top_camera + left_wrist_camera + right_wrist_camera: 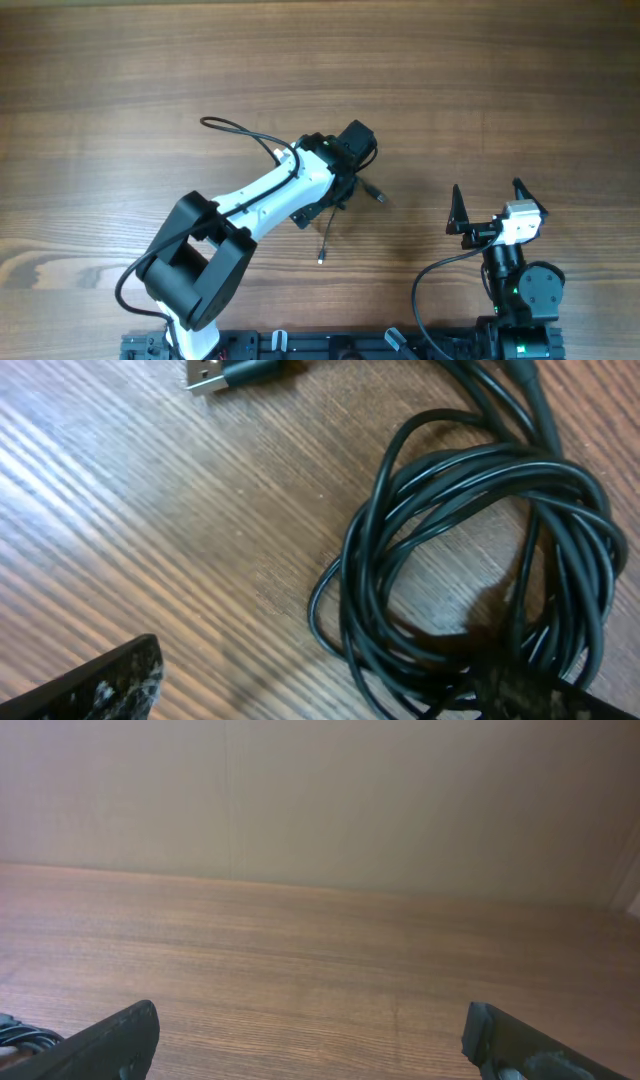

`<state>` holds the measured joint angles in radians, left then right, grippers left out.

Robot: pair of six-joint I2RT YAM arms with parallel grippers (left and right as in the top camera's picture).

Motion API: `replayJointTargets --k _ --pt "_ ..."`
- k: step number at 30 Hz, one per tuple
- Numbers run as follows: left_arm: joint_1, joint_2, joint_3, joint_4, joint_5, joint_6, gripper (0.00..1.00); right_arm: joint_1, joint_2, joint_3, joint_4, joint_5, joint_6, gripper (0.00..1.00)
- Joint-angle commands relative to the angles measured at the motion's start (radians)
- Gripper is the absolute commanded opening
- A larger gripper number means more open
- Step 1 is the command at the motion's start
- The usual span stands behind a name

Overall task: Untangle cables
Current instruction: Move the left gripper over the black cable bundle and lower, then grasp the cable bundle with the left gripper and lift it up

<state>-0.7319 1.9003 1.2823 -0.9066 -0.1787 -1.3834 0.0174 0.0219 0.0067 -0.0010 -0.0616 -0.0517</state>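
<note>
Under the left claw (320,692) (agape): cables (470,560).

The cables (470,560) are laid in a coil on the bench (120,80), at the centre of the overhead frame, beneath the left claw (338,188). One plug (380,197) is seen just right of that claw, and a second plug (321,259) below it. The right claw (488,198) is placed at the lower right, well apart from the coil.

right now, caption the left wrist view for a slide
Tangled coil of black cables on the wood table, one USB plug lying free at top left.
</note>
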Motion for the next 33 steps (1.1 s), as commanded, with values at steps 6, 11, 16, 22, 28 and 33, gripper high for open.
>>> replayJointTargets --k 6,11,16,22,28,33 --pt "0.008 0.019 -0.114 0.117 -0.050 -0.073 1.00 0.002 -0.012 -0.001 0.001 0.010 -0.012 1.00" --pt "0.008 0.019 -0.122 0.134 -0.073 -0.072 1.00 0.002 -0.011 -0.001 0.001 0.010 -0.012 1.00" --pt "0.008 0.019 -0.155 0.171 -0.115 -0.072 0.84 0.002 -0.012 -0.001 0.001 0.010 -0.012 1.00" --pt "0.008 0.020 -0.173 0.190 -0.119 -0.072 0.59 0.002 -0.012 -0.001 0.002 0.010 -0.012 1.00" --pt "0.008 0.020 -0.173 0.188 -0.118 -0.060 0.06 0.002 -0.012 -0.001 0.002 0.010 -0.012 1.00" --pt "0.008 0.018 -0.173 0.186 -0.141 0.103 0.04 0.002 -0.011 -0.001 0.001 0.010 -0.012 1.00"
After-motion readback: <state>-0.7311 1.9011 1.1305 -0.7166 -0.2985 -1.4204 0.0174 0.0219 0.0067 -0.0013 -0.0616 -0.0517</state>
